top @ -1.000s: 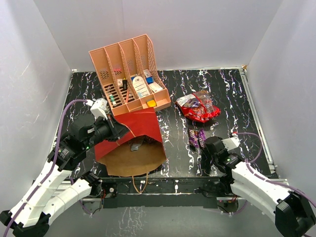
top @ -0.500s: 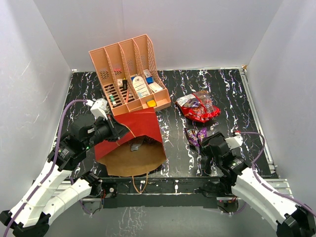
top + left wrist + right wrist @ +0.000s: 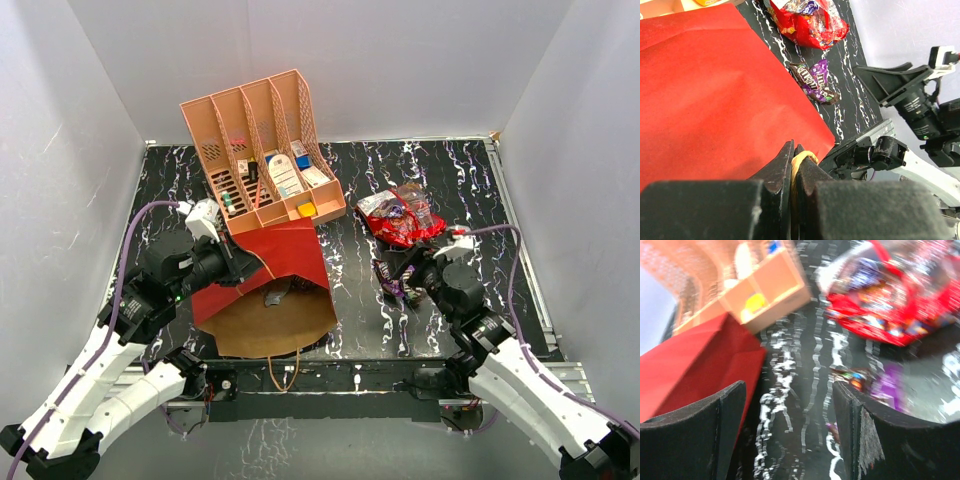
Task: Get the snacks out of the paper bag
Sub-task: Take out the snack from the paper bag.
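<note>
My right fingers are spreading wide and empty, having just let the purple and brown candy packs go onto the tabletop beside the shiny red bag, and are rising. My left fingers are pinching its cord handle, holding it steady; a silvery wrapper is lying inside.

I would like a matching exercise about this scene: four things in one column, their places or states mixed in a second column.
1 paper bag
2 shiny red snack bag
3 left gripper
4 right gripper

a open, close to the purple candy packs
b lying on its side
c shut on the cord handle
d right of the organizer, top view

Pairs: 1-b, 2-d, 3-c, 4-a
</note>
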`<state>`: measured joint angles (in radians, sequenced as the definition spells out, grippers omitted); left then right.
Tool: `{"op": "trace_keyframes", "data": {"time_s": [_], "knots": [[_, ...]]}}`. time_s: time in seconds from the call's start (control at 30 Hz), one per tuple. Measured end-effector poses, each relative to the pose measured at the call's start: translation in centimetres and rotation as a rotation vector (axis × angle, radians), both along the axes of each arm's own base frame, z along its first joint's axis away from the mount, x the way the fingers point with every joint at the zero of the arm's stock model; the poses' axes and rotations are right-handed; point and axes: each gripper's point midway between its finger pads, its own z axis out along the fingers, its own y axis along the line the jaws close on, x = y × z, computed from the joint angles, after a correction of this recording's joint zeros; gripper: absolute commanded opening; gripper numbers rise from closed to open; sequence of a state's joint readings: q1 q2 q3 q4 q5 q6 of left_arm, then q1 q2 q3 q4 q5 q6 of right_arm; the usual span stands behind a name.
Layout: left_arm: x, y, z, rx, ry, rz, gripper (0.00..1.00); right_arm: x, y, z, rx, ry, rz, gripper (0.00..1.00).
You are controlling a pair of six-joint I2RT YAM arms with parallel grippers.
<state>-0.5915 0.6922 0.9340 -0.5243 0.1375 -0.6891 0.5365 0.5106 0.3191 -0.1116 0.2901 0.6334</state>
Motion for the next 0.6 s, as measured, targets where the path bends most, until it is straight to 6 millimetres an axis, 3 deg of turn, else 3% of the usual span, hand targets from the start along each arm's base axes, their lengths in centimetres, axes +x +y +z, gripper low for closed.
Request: {"op": "trace_keyframes", "data": {"time_s": [0.13,0.3,0.43,0.6], "knots": [[0.0,0.0,0.0,-0.001,0.000,-0.002,0.00,-0.4,4.2,4.3,-0.014,-0.140,0.262,0.73],[-0.1,-0.1,0.0,-0.002,0.000,-0.004,0.00,-3.0,8.2,7.3,-0.017,-0.300,0.565,0.74],[0.0,-0.1,0.0,-0.003,0.000,-0.006,0.00,-6.4,11.1,9.6,-0.010,-0.446,0.810,0.74],[0.2,-0.3,0.0,-0.003,0.002,-0.008,0.00,-12.2,15.0,10.3,-0.032,-0.591,1.091,0.73]]}}
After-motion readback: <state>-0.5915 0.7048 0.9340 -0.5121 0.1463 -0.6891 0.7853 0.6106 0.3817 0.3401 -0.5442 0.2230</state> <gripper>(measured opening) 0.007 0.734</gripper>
